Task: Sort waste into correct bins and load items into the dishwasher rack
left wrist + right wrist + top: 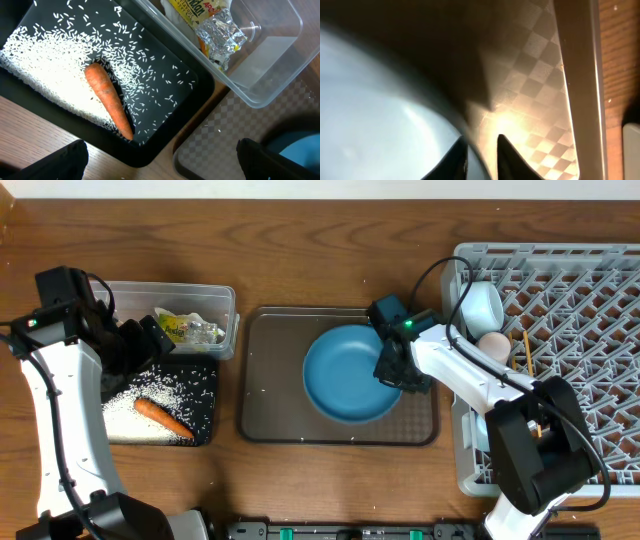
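The round blue plate (350, 372) lies on the dark-brown serving tray (270, 380). My right gripper (392, 370) is at its right rim. In the right wrist view the two fingers (482, 150) straddle the plate's edge (370, 115) and are closing on it. My left gripper (150, 340) hangs open over the far edge of the black tray (165, 100), holding nothing (162, 157). An orange carrot (107, 100) and loose white rice (45, 65) lie in that tray. The crumpled wrapper (215, 25) sits in the clear tub (280, 65).
The grey dishwasher rack (590, 310) stands at the right, close against the serving tray. At its left side are a light-blue bowl (480, 305), a pinkish-white cup (492, 345) and wooden chopsticks (524, 350). The tub and black tray sit one behind the other at the left.
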`<state>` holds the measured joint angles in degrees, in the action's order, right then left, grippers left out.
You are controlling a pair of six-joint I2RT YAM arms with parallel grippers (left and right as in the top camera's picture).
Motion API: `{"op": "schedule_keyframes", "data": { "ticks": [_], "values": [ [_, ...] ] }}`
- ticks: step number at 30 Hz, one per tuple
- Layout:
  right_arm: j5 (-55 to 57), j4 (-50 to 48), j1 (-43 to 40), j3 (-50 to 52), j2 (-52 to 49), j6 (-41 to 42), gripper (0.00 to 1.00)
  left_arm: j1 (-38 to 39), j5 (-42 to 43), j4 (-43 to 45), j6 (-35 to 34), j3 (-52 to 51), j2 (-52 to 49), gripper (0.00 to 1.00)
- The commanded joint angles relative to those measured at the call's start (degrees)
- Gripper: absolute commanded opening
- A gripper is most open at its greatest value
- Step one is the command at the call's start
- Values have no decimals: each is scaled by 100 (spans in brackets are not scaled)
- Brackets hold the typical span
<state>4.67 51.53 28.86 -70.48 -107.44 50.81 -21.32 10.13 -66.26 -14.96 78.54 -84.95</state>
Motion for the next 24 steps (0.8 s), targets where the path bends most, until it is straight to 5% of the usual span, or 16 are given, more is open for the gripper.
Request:
{"op": "schedule_keyframes", "data": {
  "ticks": [1,4,9,15,24],
  "values": [
    [68,11,46,15,-59,-129,20,-26,-26,-35,33,70,94,98],
    [68,13,44,15,-59,-184,1,-26,-26,-35,33,70,94,98],
    [66,-13,42,15,-59,-179,8,-26,-26,-35,33,70,94,98],
    [66,-50,42,2,-55,-197,1,-26,-26,-35,33,70,94,98],
    [68,516,-199,-664,946,-1276,1,-26,-26,-35,33,70,94,98]
  ]
}}
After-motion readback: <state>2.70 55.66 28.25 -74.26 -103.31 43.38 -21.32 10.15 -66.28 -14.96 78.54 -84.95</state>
